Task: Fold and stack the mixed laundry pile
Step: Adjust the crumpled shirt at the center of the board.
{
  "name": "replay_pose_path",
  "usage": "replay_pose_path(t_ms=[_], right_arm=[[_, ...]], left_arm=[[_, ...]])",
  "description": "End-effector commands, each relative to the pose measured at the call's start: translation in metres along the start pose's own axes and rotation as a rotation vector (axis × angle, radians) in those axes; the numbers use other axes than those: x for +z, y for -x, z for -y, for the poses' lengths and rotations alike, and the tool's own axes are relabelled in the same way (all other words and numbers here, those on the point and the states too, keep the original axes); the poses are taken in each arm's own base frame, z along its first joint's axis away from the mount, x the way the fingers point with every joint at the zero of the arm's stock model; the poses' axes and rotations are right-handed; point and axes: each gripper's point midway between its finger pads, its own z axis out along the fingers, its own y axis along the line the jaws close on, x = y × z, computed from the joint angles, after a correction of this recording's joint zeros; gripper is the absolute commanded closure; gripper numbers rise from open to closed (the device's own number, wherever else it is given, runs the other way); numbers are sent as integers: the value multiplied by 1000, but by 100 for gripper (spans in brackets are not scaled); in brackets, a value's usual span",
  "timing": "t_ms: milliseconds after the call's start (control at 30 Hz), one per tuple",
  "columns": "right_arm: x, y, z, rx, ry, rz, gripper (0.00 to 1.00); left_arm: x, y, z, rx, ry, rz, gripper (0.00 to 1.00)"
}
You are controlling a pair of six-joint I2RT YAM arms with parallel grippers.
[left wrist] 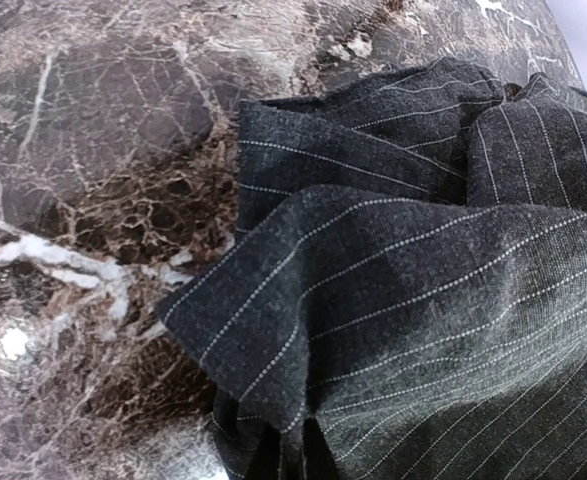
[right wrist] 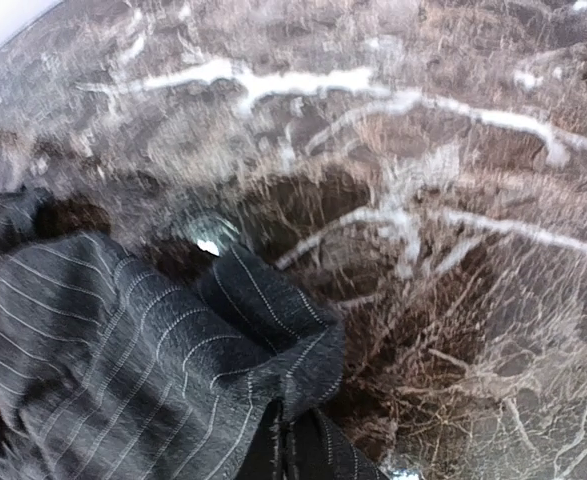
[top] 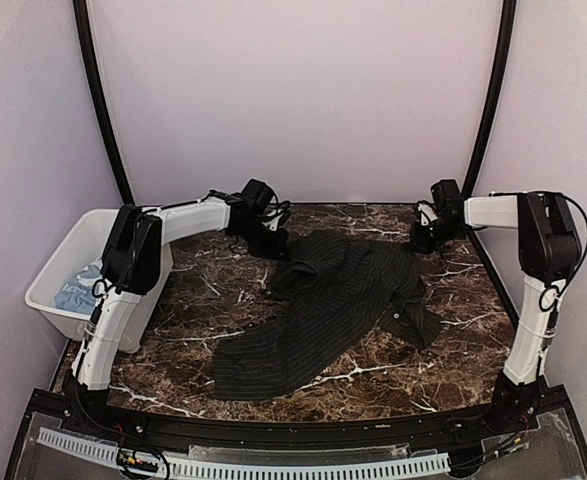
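The black pinstriped shirt (top: 323, 300) lies crumpled and spread across the middle of the marble table (top: 203, 290). My left gripper (top: 270, 243) is at the shirt's far left edge. In the left wrist view the cloth (left wrist: 423, 280) bunches into the shut jaws at the bottom (left wrist: 298, 455). My right gripper (top: 422, 236) is at the shirt's far right edge. In the right wrist view a cloth corner (right wrist: 123, 350) is pinched in the shut jaws (right wrist: 288, 450). The light blue T-shirt (top: 79, 290) lies in the white bin.
The white plastic bin (top: 48, 272) stands on the table's left edge, beside the left arm. Black frame posts rise at the back left and back right. A white wall is close behind the table.
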Motion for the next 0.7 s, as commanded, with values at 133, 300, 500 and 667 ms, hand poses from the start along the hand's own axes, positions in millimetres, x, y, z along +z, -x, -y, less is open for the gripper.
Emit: replay_pose_path(t_ms=[133, 300, 500, 667], right_arm=[[-88, 68, -26, -100, -17, 224, 100], [-134, 85, -44, -146, 7, 321, 100], [-196, 68, -107, -223, 223, 365, 100], [-174, -4, -130, -250, 280, 236, 99]], left_arm=[[-128, 49, 19, 118, 133, 229, 100], [-190, 52, 36, 177, 148, 347, 100], [-238, -1, 75, 336, 75, 424, 100], [-213, -93, 93, 499, 78, 235, 100]])
